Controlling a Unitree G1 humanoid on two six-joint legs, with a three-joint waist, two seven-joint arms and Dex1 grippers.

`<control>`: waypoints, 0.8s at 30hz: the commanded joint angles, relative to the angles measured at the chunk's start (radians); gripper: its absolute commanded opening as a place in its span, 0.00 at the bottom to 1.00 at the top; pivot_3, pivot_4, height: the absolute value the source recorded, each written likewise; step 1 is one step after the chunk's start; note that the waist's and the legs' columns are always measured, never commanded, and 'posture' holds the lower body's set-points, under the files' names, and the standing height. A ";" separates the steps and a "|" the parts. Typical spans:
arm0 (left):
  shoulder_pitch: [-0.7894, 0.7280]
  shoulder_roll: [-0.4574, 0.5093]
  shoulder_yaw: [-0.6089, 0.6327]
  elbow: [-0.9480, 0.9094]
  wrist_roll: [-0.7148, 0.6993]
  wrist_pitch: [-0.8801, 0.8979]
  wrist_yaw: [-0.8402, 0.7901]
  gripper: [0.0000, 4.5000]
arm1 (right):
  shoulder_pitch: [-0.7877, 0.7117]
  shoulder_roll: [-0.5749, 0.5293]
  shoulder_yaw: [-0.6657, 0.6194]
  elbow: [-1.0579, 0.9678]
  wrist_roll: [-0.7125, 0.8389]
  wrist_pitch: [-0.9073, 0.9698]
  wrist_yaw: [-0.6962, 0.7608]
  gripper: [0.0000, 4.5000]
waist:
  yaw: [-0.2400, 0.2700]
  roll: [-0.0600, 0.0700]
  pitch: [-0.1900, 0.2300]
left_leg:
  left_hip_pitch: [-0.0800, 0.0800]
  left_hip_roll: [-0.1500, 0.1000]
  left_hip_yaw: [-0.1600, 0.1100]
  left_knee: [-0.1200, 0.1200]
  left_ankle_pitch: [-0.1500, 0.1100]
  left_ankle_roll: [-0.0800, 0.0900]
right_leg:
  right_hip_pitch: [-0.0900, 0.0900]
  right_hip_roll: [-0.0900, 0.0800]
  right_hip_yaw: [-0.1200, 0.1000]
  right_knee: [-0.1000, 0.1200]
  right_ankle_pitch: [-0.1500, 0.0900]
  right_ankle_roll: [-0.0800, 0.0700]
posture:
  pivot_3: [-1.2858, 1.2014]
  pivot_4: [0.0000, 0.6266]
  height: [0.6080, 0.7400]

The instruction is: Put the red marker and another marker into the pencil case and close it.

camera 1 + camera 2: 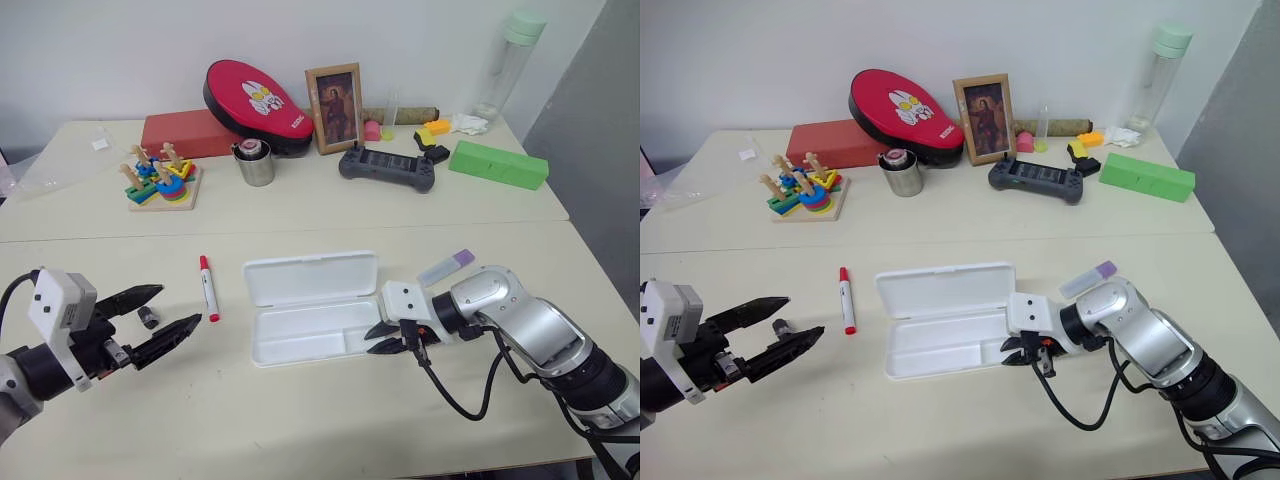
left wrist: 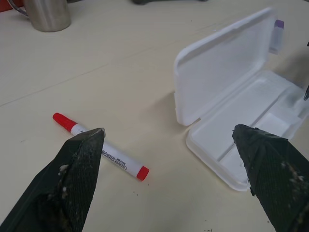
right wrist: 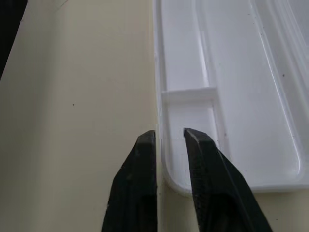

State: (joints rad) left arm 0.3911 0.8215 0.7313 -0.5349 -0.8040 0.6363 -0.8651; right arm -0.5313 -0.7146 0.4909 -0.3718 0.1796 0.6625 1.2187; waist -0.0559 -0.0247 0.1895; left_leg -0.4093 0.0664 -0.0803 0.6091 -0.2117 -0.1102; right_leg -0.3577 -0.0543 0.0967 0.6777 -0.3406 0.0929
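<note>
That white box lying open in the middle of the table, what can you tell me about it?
The pencil case is a flat white box with rounded corners, plastic by the look. It lies open on the table, its lid folded back flat. Ridges divide the tray into a long compartment and smaller ones, all empty. The right gripper sits at the tray's end, one finger on each side of the rim. The red marker lies apart, beside it.

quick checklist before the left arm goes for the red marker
1. pencil case lid open: ok
2. tray empty: ok
3. red marker lying free on the table: ok
4. left gripper open, marker ahead between its fingers in the wrist view: ok
5. right gripper clear of the case: not ok, fingers straddle the tray rim
6. purple-capped marker reachable: cannot tell, right arm partly covers it
</note>
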 commanded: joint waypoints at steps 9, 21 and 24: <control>-0.017 0.013 0.004 0.005 0.005 0.003 -0.008 1.00 | -0.011 0.013 -0.070 -0.006 0.067 0.005 0.003 0.87 | 0.000 0.000 0.000 | 0.000 0.000 0.000 0.000 0.000 0.000 | 0.000 0.000 0.000 0.000 0.000 0.000 | 0.52 0.24 1.00; 0.015 -0.011 0.032 -0.047 -0.044 0.034 0.011 1.00 | 0.011 0.041 -0.300 0.016 0.288 0.013 0.017 0.99 | 0.000 0.000 0.000 | 0.000 0.000 0.000 0.000 0.000 0.000 | 0.000 0.000 0.000 0.000 0.000 0.000 | 0.52 0.24 1.00; 0.024 -0.024 0.035 -0.064 -0.049 0.033 0.023 1.00 | 0.030 0.049 -0.341 0.016 0.324 0.012 -0.001 0.99 | 0.001 0.000 0.000 | 0.000 0.000 0.000 0.000 0.000 0.000 | 0.000 0.000 0.000 0.000 0.000 0.000 | 0.52 0.24 1.00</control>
State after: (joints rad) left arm 0.4096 0.8065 0.7328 -0.5596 -0.8356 0.6732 -0.8540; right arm -0.5139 -0.6651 0.2031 -0.3445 0.4599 0.6875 1.2211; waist -0.0553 -0.0248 0.1895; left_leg -0.4095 0.0665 -0.0803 0.6089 -0.2117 -0.1102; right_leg -0.3573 -0.0543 0.0967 0.6777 -0.3406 0.0929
